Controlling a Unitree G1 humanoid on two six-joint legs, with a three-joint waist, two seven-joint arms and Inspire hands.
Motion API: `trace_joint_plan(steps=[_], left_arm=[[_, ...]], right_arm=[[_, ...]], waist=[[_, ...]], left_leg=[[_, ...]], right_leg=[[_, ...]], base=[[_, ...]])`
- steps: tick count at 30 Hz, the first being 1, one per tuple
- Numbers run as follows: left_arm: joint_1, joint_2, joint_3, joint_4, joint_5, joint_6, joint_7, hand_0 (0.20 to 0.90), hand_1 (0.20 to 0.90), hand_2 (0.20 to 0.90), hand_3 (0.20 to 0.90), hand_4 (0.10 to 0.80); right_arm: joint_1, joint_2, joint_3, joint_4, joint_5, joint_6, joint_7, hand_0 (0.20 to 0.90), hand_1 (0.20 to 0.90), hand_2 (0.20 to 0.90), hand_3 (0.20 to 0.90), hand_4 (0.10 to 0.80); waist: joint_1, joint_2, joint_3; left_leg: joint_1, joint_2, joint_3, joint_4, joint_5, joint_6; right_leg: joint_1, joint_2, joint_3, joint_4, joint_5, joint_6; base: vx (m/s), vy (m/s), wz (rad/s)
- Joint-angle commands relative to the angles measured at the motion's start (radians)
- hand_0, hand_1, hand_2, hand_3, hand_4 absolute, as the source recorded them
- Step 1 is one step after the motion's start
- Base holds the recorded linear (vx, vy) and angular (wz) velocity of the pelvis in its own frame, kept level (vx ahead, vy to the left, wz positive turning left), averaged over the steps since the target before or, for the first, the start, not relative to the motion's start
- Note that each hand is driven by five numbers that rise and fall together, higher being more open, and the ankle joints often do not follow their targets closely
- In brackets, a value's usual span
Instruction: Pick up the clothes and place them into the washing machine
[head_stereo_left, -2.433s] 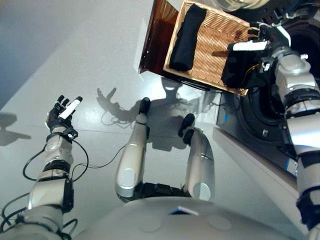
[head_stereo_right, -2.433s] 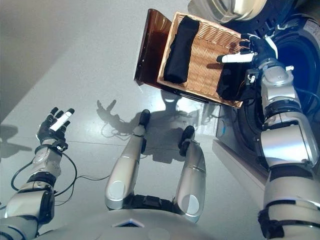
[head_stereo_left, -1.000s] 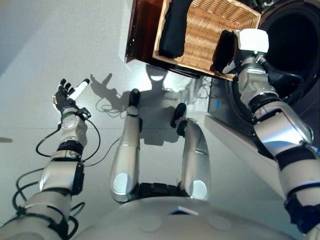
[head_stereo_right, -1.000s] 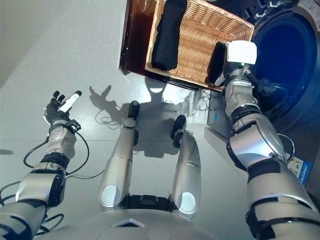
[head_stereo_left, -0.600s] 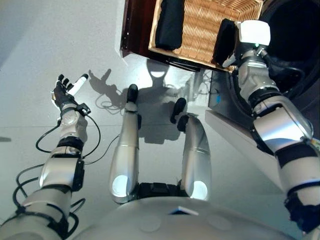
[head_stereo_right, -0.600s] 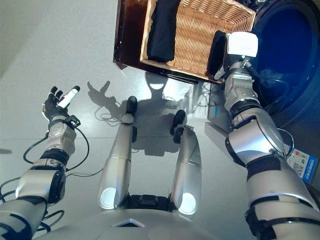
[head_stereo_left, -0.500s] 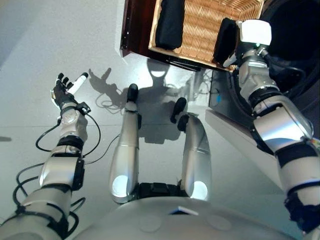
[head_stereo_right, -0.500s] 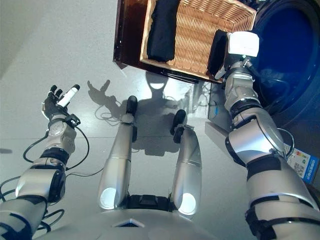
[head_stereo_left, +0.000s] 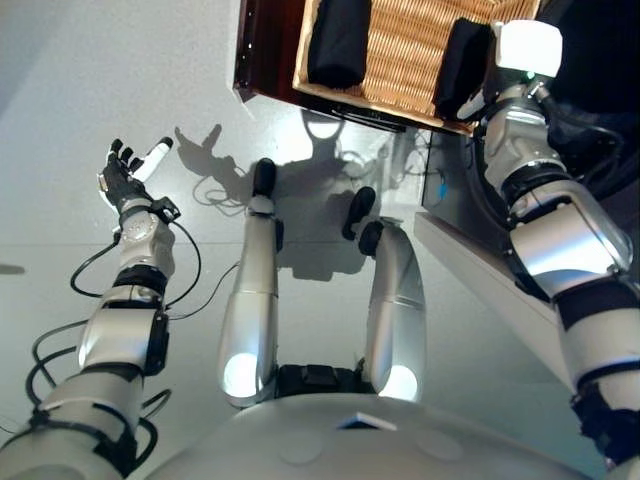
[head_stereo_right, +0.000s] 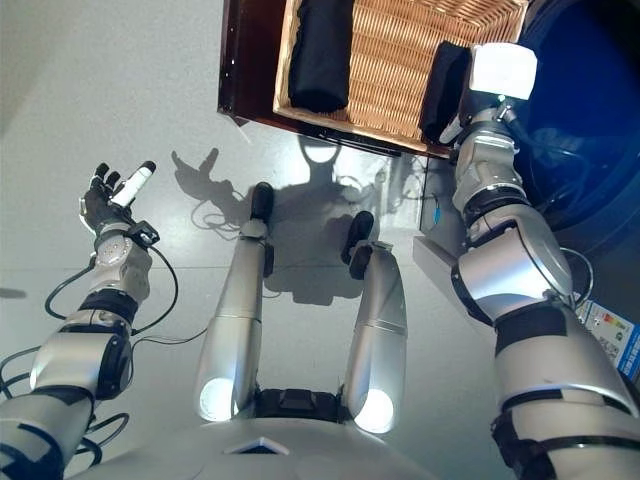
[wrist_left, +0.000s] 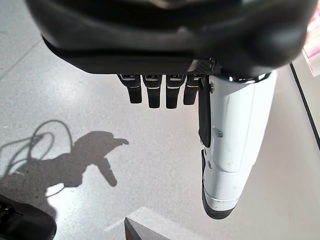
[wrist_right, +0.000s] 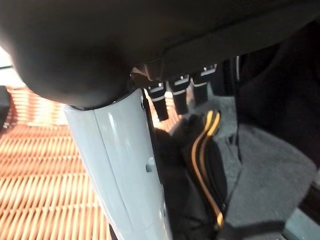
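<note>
— Basket first: where does it sit?

— Wicker, on a dark wooden stand, its right edge close against the washing machine and the dark drum opening. One black folded garment lies along the basket's left wall.

— And the right robot hand?

— At the basket's right edge. Its wrist view shows the fingers reaching down onto a black garment with an orange stripe; whether they clamp it cannot be told.

— Left side?

— The left robot hand hangs over bare grey floor, fingers straight, holding nothing, with wide open floor between it and the stand.
</note>
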Motion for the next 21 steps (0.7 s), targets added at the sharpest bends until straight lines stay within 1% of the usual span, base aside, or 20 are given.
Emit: trace_joint_plan(steps=[1, 6, 10, 11, 12, 14, 15, 16, 17, 18, 19, 20, 21], left_arm=[[0.035, 0.026, 0.01, 0.022, 0.025, -0.058, 0.049, 0.9, 0.9, 0.9, 0.9, 0.8], [0.051, 0.016, 0.007, 0.017, 0.035, -0.06, 0.047, 0.9, 0.9, 0.9, 0.9, 0.8], [0.043, 0.013, -0.002, 0.016, 0.036, -0.062, 0.046, 0.9, 0.9, 0.9, 0.9, 0.8], [0.039, 0.009, -0.007, 0.017, 0.033, -0.061, 0.047, 0.9, 0.9, 0.9, 0.9, 0.8], [0.038, 0.009, -0.007, 0.017, 0.033, -0.061, 0.047, 0.9, 0.9, 0.9, 0.9, 0.8], [0.032, 0.007, -0.013, 0.018, 0.03, -0.061, 0.05, 0.9, 0.9, 0.9, 0.9, 0.8], [0.031, 0.004, -0.017, 0.019, 0.031, -0.06, 0.049, 0.9, 0.9, 0.9, 0.9, 0.8], [0.029, 0.001, -0.019, 0.02, 0.03, -0.06, 0.049, 0.9, 0.9, 0.9, 0.9, 0.8], [0.029, 0.001, -0.019, 0.02, 0.03, -0.06, 0.049, 0.9, 0.9, 0.9, 0.9, 0.8], [0.035, 0.0, -0.015, 0.02, 0.031, -0.059, 0.047, 0.9, 0.9, 0.9, 0.9, 0.8], [0.039, -0.001, -0.015, 0.02, 0.032, -0.06, 0.046, 0.9, 0.9, 0.9, 0.9, 0.8], [0.04, 0.001, -0.014, 0.019, 0.032, -0.062, 0.048, 0.9, 0.9, 0.9, 0.9, 0.8], [0.045, 0.001, -0.013, 0.018, 0.033, -0.064, 0.048, 0.9, 0.9, 0.9, 0.9, 0.8]], right_arm=[[-0.03, -0.045, -0.002, 0.036, -0.01, 0.05, -0.075, 0.9, 0.9, 0.9, 0.9, 0.8], [-0.006, -0.034, -0.001, 0.052, -0.022, 0.049, -0.064, 0.9, 0.9, 0.9, 0.9, 0.8], [0.002, -0.035, -0.002, 0.063, -0.014, 0.04, -0.052, 0.9, 0.9, 0.9, 0.9, 0.8], [0.006, -0.031, -0.001, 0.071, -0.011, 0.04, -0.051, 0.853, 0.853, 0.853, 0.853, 0.767], [0.006, -0.032, -0.001, 0.071, -0.011, 0.04, -0.051, 0.853, 0.853, 0.853, 0.853, 0.767], [0.003, -0.033, 0.002, 0.074, -0.007, 0.04, -0.051, 0.774, 0.774, 0.774, 0.774, 0.71], [0.001, -0.036, 0.001, 0.077, -0.003, 0.04, -0.051, 0.76, 0.76, 0.76, 0.76, 0.7], [-0.002, -0.037, 0.002, 0.081, -0.002, 0.039, -0.049, 0.636, 0.636, 0.636, 0.636, 0.612], [-0.002, -0.037, 0.002, 0.081, -0.002, 0.039, -0.049, 0.636, 0.636, 0.636, 0.636, 0.612], [0.002, -0.042, -0.001, 0.079, 0.002, 0.034, -0.048, 0.455, 0.455, 0.455, 0.455, 0.482], [0.005, -0.045, -0.004, 0.08, 0.003, 0.034, -0.049, 0.313, 0.313, 0.313, 0.313, 0.38], [0.003, -0.048, -0.005, 0.078, 0.006, 0.031, -0.052, 0.2, 0.2, 0.2, 0.2, 0.3], [0.006, -0.049, -0.004, 0.078, 0.007, 0.028, -0.052, 0.2, 0.2, 0.2, 0.2, 0.3]], waist=[[-0.006, 0.033, -0.085], [-0.002, 0.035, -0.093], [0.001, 0.039, -0.09], [0.001, 0.041, -0.086], [0.001, 0.041, -0.087], [0.001, 0.044, -0.082], [0.001, 0.045, -0.079], [0.002, 0.047, -0.077], [0.002, 0.047, -0.077], [0.002, 0.05, -0.074], [0.003, 0.052, -0.072], [0.004, 0.054, -0.071], [0.004, 0.054, -0.072]], left_leg=[[-0.042, -0.037, 0.061, 0.045, -0.06, 0.02], [-0.031, -0.038, 0.062, 0.034, -0.06, 0.021], [-0.038, -0.039, 0.059, 0.032, -0.057, 0.02], [-0.043, -0.039, 0.059, 0.035, -0.057, 0.02], [-0.043, -0.039, 0.059, 0.035, -0.057, 0.02], [-0.052, -0.038, 0.058, 0.037, -0.054, 0.019], [-0.055, -0.038, 0.058, 0.037, -0.053, 0.019], [-0.058, -0.039, 0.057, 0.035, -0.05, 0.019], [-0.058, -0.039, 0.057, 0.035, -0.05, 0.019], [-0.062, -0.039, 0.059, 0.034, -0.047, 0.018], [-0.064, -0.039, 0.059, 0.035, -0.046, 0.019], [-0.066, -0.04, 0.06, 0.038, -0.045, 0.018], [-0.071, -0.04, 0.059, 0.042, -0.045, 0.018]], right_leg=[[0.031, 0.059, 0.035, -0.129, 0.05, 0.051], [0.039, 0.061, 0.036, -0.136, 0.048, 0.05], [0.032, 0.057, 0.037, -0.133, 0.046, 0.052], [0.027, 0.056, 0.037, -0.129, 0.047, 0.051], [0.026, 0.056, 0.037, -0.129, 0.047, 0.051], [0.019, 0.053, 0.035, -0.129, 0.051, 0.052], [0.016, 0.052, 0.035, -0.129, 0.052, 0.052], [0.011, 0.053, 0.036, -0.126, 0.052, 0.053], [0.011, 0.053, 0.036, -0.126, 0.052, 0.053], [0.006, 0.051, 0.036, -0.121, 0.051, 0.052], [0.003, 0.051, 0.036, -0.118, 0.05, 0.052], [-0.001, 0.05, 0.037, -0.114, 0.052, 0.052], [-0.004, 0.049, 0.038, -0.113, 0.054, 0.052]], base=[[0.0, 0.0, 0.0], [0.0, 0.0, 0.0], [0.0, 0.0, 0.0], [0.0, 0.0, 0.0], [0.0, 0.0, 0.0], [0.0, 0.0, 0.0], [0.0, 0.0, 0.0], [0.0, 0.0, 0.0], [0.0, 0.0, 0.0], [0.0, 0.0, 0.0], [0.0, 0.0, 0.0], [-0.005, -0.003, 0.04], [0.002, -0.004, 0.05]])
